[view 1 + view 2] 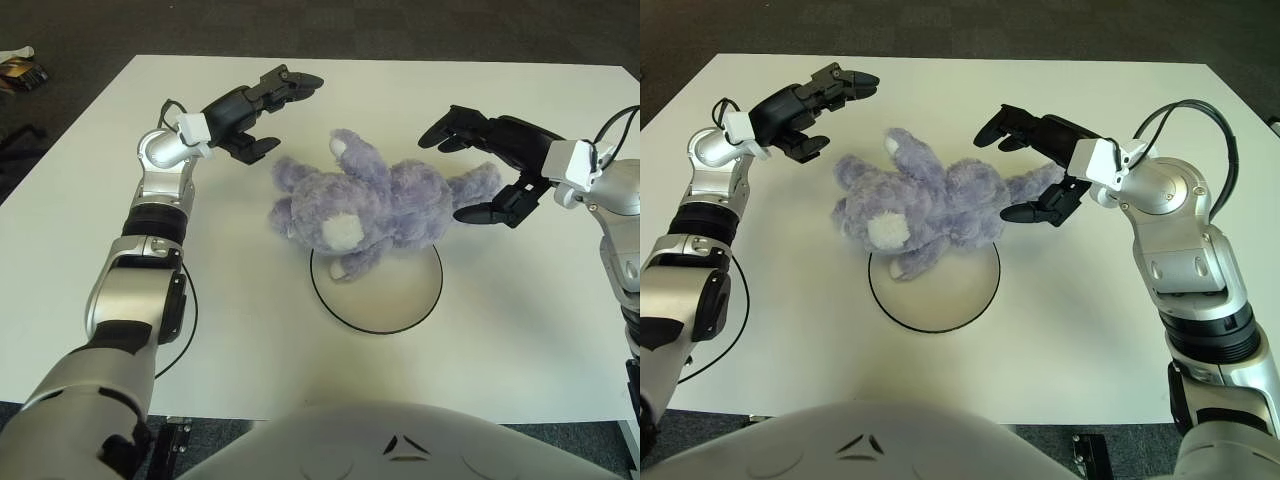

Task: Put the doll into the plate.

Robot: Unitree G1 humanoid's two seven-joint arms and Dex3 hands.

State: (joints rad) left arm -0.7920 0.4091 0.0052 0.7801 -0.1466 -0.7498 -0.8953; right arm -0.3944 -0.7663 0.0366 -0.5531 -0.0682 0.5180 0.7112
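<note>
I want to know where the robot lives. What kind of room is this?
Probably a lab or office, not a home. A plain white table stands on dark carpet, with only a doll and plate on it, and both hands, left and right, open beside the doll.

arms: silver shells, black joints; hands: black fingers [1015, 122], white wrist blocks; cables: black loops
</note>
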